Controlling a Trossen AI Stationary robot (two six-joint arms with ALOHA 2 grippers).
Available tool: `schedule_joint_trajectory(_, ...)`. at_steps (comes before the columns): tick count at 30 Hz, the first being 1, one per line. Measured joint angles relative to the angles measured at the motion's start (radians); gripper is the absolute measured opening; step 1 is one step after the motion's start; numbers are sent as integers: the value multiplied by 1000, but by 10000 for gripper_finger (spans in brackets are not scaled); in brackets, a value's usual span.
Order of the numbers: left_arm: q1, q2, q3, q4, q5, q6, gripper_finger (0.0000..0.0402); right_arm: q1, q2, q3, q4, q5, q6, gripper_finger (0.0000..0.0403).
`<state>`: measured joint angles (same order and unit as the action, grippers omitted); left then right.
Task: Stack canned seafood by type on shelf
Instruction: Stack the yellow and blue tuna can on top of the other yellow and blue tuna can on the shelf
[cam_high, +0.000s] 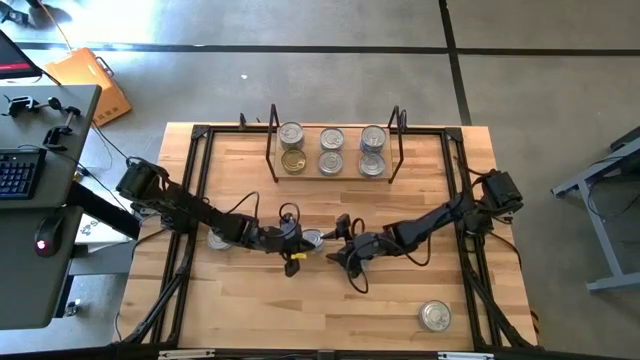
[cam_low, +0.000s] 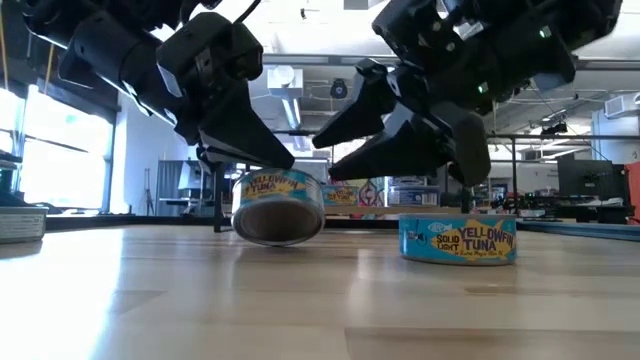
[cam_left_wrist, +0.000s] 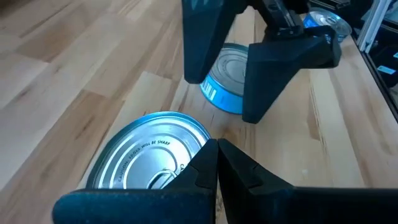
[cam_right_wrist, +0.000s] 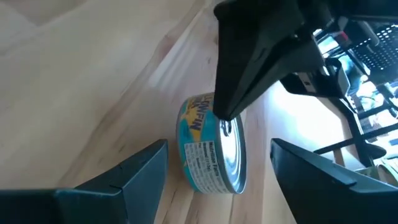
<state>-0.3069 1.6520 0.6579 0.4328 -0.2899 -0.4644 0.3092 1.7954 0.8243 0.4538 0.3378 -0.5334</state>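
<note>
A blue-and-yellow tuna can (cam_low: 278, 205) sits tipped on the table between my two grippers; it also shows as can (cam_high: 312, 238), can (cam_left_wrist: 149, 155) and can (cam_right_wrist: 211, 149). My left gripper (cam_left_wrist: 217, 150) is shut, its tip on this can's lid. My right gripper (cam_right_wrist: 219, 143) faces it from the table's right, open and raised, fingers either side without touching. A second can (cam_left_wrist: 227, 74) stands flat beneath the right fingers, partly hidden. The shelf (cam_high: 330, 176) at the far edge holds several cans in three short stacks. My left gripper sets its shut fingertips (cam_right_wrist: 225, 118) on the can's lid beside the pull tab (cam_left_wrist: 168, 177), near the rim. The fingers slant down from the table's left. The can is tipped onto one edge of its base, with its underside (cam_low: 278, 224) facing the near edge.
One can (cam_high: 218, 238) lies under my left arm. Another can (cam_high: 435, 316) stands flat near the front right. A black frame (cam_high: 200, 135) runs round the tabletop. Bare wood lies between the grippers and the shelf.
</note>
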Motion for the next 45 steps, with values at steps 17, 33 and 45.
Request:
schedule_joint_trajectory(17,1,-2,0,7,-14,6,0,-15,155,133,-32,73,-16,275)
schedule_joint_trajectory(33,-6,-16,1,-13,-3,71,0,-46,171,210,-192,73,112,114)
schedule_joint_trajectory(45,-57,-14,-24,-223,-113,410,65,-37,162,209,-203,74,146,83)
